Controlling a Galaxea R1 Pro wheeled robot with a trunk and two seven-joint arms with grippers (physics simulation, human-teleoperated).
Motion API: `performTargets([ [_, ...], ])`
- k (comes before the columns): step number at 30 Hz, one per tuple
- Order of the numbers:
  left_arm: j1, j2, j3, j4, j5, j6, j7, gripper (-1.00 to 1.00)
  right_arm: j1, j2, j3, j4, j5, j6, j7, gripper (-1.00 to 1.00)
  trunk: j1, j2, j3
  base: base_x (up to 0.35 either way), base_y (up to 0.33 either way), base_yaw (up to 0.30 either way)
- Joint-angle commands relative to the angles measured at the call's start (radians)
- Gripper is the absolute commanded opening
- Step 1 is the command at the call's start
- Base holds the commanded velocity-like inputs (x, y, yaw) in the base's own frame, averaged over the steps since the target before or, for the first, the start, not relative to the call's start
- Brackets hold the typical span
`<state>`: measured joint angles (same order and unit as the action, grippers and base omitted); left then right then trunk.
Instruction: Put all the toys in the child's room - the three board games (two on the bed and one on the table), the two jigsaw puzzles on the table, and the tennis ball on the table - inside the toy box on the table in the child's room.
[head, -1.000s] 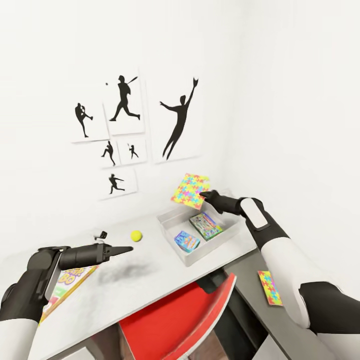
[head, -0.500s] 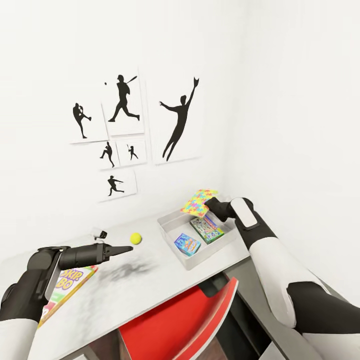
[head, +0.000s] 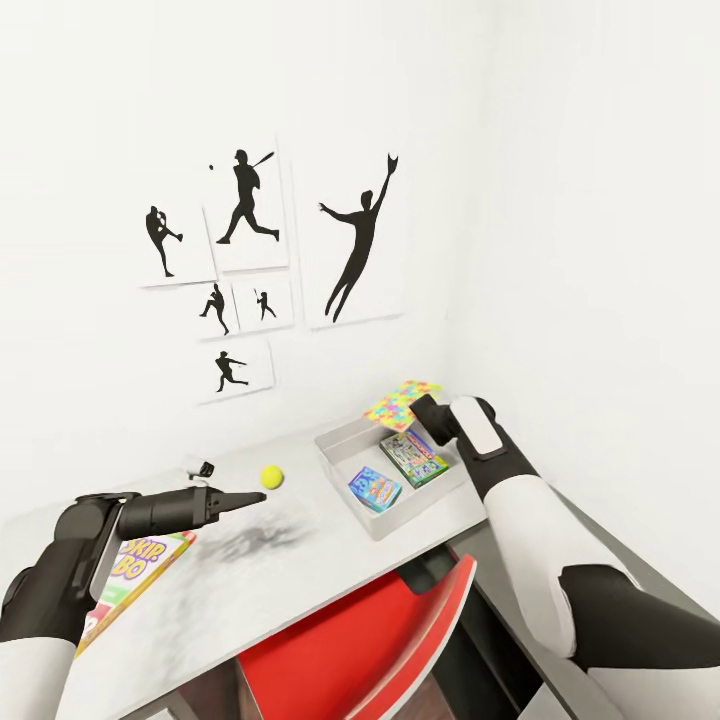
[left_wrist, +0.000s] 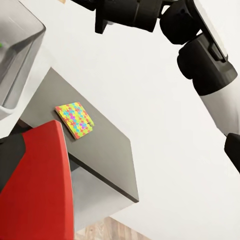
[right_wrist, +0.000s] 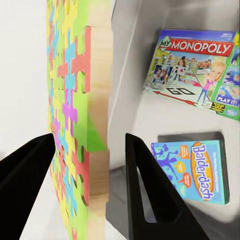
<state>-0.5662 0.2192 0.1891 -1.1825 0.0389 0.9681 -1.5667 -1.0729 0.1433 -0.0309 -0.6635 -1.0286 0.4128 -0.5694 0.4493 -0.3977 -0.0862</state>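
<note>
now right gripper (right_wrist: 90, 145) pinches jigsaw puzzle (head: 401, 402) over toy box (head: 345, 437); left gripper (head: 250, 497) pressed together.

SKIP-BO box (head: 135, 575) partly behind left arm, jigsaw puzzle (right_wrist: 75, 125) edge-cropped

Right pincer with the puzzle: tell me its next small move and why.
Probably ease the right pincer a little lower and toward the middle of the toy box, then let go. The jigsaw puzzle hangs at the box's back corner above the two board games, so dropping it now might catch the rim.
</note>
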Motion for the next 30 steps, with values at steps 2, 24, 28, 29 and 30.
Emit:
performTargets([
  [2, -0.001, 0.0, 0.0, 0.0, -0.001, 0.011, -0.004, 1.0, -0.001, 0.006, -0.005, -0.001, -0.006, -0.002, -0.015, -1.0, 0.001, -0.002, -0.002, 0.0, 0.0, 0.0],
  [24, -0.001, 0.0, 0.001, 0.0, -0.001, 0.012, -0.004, 1.0, -0.004, 0.016, -0.006, 0.114, -0.12, -0.09, -0.041, -1.0, 0.001, -0.002, -0.002, 0.0, 0.069, 0.0],
  [28, -0.001, 0.0, 0.001, 0.0, -0.001, 0.012, -0.004, 1.0, -0.004, 0.016, -0.006, 0.116, -0.123, -0.105, -0.042, -1.0, 0.001, -0.002, -0.002, 0.0, 0.134, 0.0],
  [29, -0.001, 0.0, 0.001, 0.0, -0.001, 0.012, -0.004, 1.0, -0.004, 0.015, -0.006, 0.118, -0.123, -0.106, -0.042, -1.0, 0.001, -0.002, -0.002, 0.0, 0.056, 0.0],
  [30, -0.001, 0.0, 0.001, 0.0, -0.001, 0.012, -0.004, 1.0, -0.004, 0.015, -0.006, 0.124, -0.123, -0.108, -0.043, -1.0, 0.001, -0.002, -0.002, 0.0, 0.029, 0.0],
])
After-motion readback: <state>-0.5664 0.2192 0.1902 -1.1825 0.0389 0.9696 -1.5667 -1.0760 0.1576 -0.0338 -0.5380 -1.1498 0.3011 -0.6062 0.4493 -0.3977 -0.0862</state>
